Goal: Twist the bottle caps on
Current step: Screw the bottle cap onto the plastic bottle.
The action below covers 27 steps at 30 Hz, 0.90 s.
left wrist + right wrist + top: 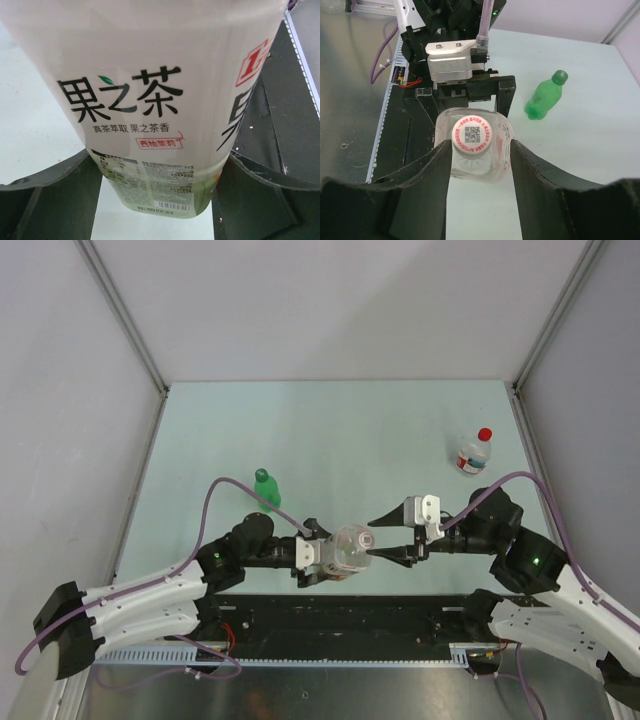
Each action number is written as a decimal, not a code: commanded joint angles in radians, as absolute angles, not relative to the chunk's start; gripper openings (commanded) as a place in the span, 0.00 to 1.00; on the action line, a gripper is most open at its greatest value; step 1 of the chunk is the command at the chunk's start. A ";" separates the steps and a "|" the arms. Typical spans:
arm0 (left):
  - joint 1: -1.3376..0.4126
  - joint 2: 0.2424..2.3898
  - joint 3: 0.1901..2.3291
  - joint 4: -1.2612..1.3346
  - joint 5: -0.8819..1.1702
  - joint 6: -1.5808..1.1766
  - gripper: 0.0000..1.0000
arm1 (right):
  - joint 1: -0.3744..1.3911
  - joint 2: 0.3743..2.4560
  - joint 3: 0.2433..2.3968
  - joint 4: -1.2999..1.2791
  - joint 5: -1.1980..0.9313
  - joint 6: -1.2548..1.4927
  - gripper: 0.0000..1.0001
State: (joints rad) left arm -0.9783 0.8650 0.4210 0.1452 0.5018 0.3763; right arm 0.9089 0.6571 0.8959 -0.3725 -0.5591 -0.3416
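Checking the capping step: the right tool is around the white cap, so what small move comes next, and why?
Probably close the right tool onto the white cap: its fingers flank the cap with a gap on one side, and the left tool holds the bottle.

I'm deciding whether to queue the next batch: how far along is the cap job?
Not done yet: the green cap sits on the green bottle and the red cap on the small bottle, though tightness can't be judged. In hand: the left gripper holds the wide bottle; the right gripper has its jaws around the white cap on its neck. Left: twisting that cap tight.
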 commanded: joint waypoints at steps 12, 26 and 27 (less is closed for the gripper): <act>-0.971 0.861 0.445 0.147 0.529 0.409 0.00 | 0.916 0.658 0.897 -0.331 -0.625 -0.336 0.54; -0.971 0.854 0.445 0.143 0.521 0.407 0.00 | 0.923 0.676 0.897 -0.341 -0.624 -0.338 0.39; -0.971 0.854 0.446 0.143 0.515 0.405 0.00 | 0.926 0.678 0.897 -0.346 -0.622 -0.339 0.36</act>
